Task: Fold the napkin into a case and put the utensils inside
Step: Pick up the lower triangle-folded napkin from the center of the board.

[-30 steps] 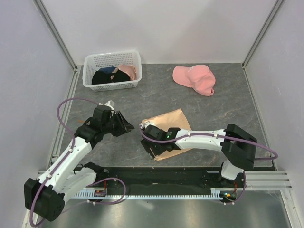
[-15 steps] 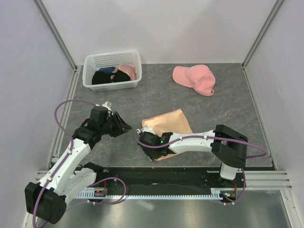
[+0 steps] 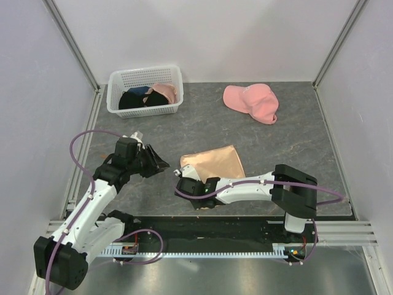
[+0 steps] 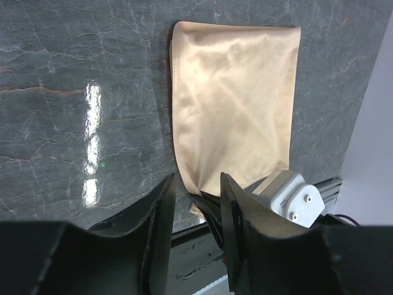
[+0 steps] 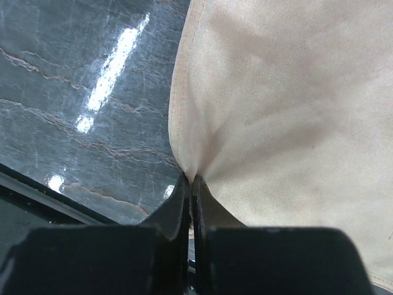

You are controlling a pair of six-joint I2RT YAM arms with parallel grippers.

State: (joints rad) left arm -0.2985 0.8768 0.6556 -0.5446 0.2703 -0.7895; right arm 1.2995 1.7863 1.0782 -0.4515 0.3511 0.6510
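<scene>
Napkin [image 5: 288, 92] edge between right end effector [image 5: 190, 179] tips

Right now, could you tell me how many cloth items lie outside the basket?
2: the napkin mid-table, its near corner pinched in the right fingers, and the pink cap far right. The right arm may hide more.

The right arm [image 3: 245, 184] stretches low and leftward from its base, the right claw [image 5: 190, 179] pinched tight on a corner of the napkin [image 5: 276, 92]. The left arm [image 3: 92, 200] rises with its elbow bent and wrist angled down to the right. The left claw [image 4: 196, 179] hovers, fingers parted, holding nothing.
</scene>
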